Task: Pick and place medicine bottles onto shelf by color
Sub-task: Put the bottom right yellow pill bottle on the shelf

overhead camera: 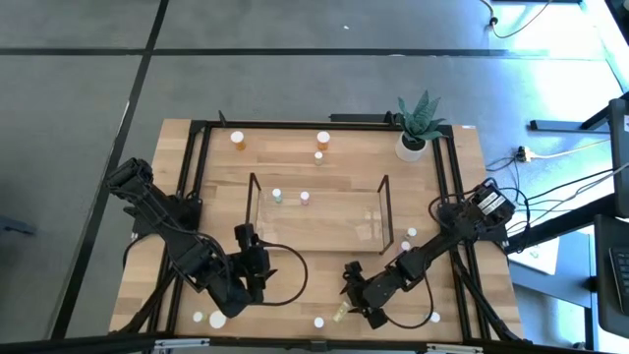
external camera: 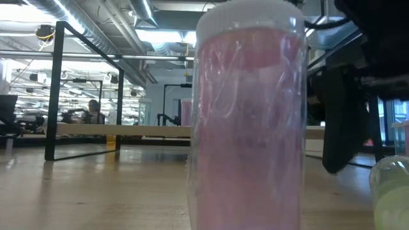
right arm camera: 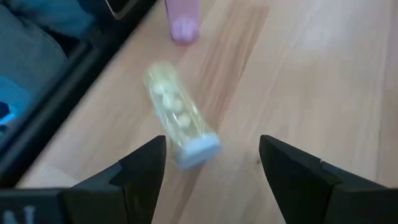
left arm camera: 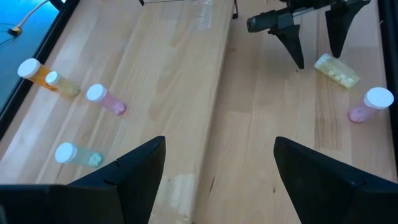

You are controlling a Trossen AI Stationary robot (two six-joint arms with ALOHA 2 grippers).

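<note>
Early going here, by the look of it. The shelf sat mid-bench, and only two small bottles showed inside its outline in the high view: a greenish one and a pinkish one, side by side near its far wall. Whether they stood on the shelf or on the bench below could not be told.

Everything else was still loose on the bench. Orange bottles waited at the far edge, a few more stood just right of the shelf, and others were scattered along the near edge.

The right tool hung with fingers spread, empty, right over a pale yellowish bottle lying on its side, not yet touching it. A pink bottle stood just beyond.

The left tool hovered near the front left, fingers spread too, holding nothing, with several bottles standing off to one side.

So, judging from this: two placed at most, the bulk left to sort, and the tipped yellowish bottle looked like the next pick.
</note>
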